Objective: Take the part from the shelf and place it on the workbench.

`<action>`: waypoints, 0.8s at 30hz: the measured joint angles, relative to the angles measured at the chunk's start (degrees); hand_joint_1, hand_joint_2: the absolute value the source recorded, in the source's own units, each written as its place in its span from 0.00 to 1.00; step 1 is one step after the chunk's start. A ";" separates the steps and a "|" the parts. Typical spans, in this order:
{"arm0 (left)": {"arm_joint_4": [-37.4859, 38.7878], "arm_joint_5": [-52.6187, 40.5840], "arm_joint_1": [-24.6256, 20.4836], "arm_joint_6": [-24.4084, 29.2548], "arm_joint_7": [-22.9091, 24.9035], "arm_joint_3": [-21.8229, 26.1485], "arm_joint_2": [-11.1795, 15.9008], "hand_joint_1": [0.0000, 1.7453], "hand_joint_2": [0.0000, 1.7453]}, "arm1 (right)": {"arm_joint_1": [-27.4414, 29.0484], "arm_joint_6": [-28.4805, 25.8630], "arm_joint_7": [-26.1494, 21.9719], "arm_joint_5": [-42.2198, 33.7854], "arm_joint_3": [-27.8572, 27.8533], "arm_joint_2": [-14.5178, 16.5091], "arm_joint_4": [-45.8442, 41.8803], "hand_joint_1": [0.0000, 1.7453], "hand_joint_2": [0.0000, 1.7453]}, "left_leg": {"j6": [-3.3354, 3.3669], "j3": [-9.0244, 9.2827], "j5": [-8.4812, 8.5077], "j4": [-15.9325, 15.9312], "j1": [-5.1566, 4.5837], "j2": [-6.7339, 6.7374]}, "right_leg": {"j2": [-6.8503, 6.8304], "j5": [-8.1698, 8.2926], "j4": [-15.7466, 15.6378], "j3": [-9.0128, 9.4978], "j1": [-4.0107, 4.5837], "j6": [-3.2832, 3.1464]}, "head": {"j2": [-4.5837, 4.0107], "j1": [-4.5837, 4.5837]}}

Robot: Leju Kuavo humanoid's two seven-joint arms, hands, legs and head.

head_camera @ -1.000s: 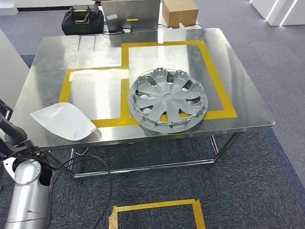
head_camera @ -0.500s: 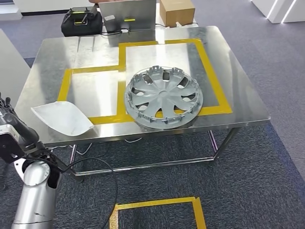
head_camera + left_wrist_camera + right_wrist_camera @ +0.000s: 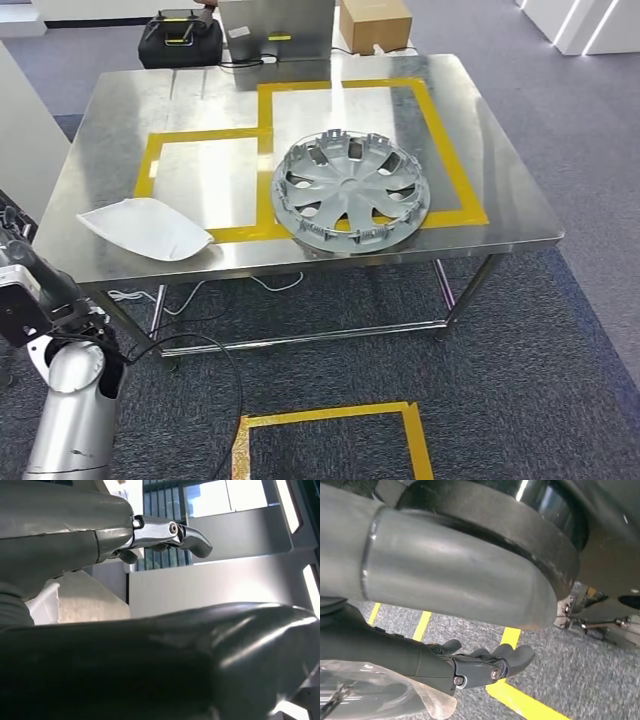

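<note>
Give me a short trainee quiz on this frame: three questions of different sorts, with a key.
1. True or false: the wheel cover lies wholly inside the yellow tape outline.
2. What lies at the front left of the workbench? A) a cardboard box B) a white curved panel C) a black case
3. Fill in: the tape square on the floor is ___.

Key: 1 false, it overlaps the tape; 2 B; 3 yellow.

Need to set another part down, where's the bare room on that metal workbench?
Free: the taped rectangle between the white panel and the hubcap, and the workbench's far-left strip. Bare metal also lies right of the yellow tape. Crowded: front middle, where the hubcap overlaps the tape.
</note>
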 joint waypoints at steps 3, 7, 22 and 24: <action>-0.02 -0.05 0.06 0.17 -0.01 -0.07 -0.13 0.00 0.00 | -0.02 0.00 0.01 -0.01 0.00 0.00 0.02 0.00 0.00 | 0.70 -1.86 1.55 -0.16 0.02 0.14 | 0.06 -7.49 9.49 -2.92 -0.05 0.52 | 0.00 0.33; -0.02 -0.05 0.19 0.39 -0.01 -0.07 -0.14 0.00 0.00 | -0.05 0.02 0.01 -0.02 0.01 0.00 0.02 0.00 0.00 | 0.58 -4.42 3.40 0.11 -0.17 0.18 | 0.05 -6.57 11.86 -0.09 -0.05 0.52 | 0.00 0.43; -0.17 -0.20 0.58 0.90 -0.07 -0.02 0.13 0.00 0.00 | -0.38 -0.02 0.03 0.04 0.00 -0.02 0.06 0.00 0.00 | -2.83 -9.12 -5.28 17.48 0.19 0.08 | -0.49 -0.50 -2.72 4.20 0.17 -2.85 | 0.00 0.05; -0.17 -0.20 0.58 0.92 -0.07 -0.02 0.13 0.00 0.00 | -0.38 -0.02 0.03 0.04 0.00 -0.02 0.06 0.00 0.00 | -2.83 -8.77 -4.93 17.28 0.21 0.08 | -0.50 -0.40 -2.60 3.94 0.17 -2.84 | 0.00 0.07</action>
